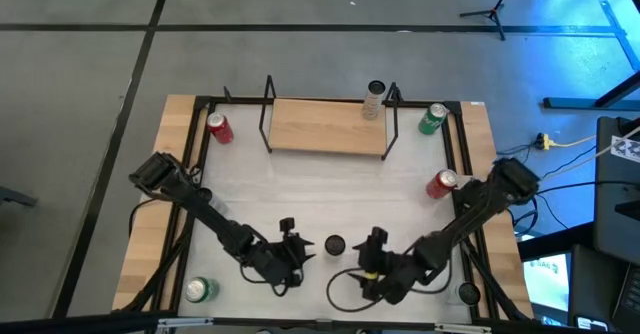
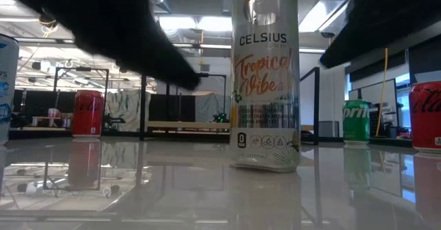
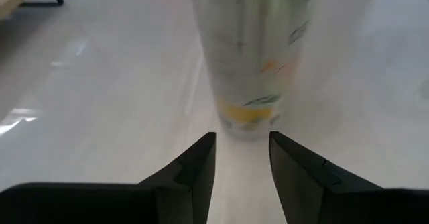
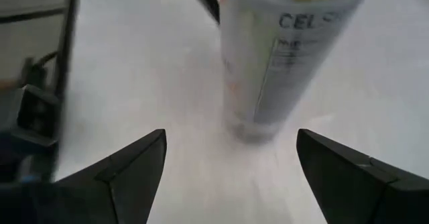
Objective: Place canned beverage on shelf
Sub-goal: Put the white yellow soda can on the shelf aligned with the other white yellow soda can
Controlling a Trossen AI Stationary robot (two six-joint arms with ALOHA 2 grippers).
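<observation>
The tall white can [image 2: 266, 75] stands right before you, upright on the white table [image 1: 330, 189] near its front edge, between both grippers and touched by neither. Your right gripper [image 1: 372, 246] sits just beside it with fingers [image 4: 131, 167] spread wide, wide enough to take the can. Your left gripper [image 1: 291, 244] waits on the other side, fingers [image 3: 198, 163] only narrowly apart. You look to be at the approach step: ease the right gripper around the can, clamp, then lift toward the shelf [image 1: 325, 126] at the back edge, where another can [image 1: 374, 98] already stands at its right end.
</observation>
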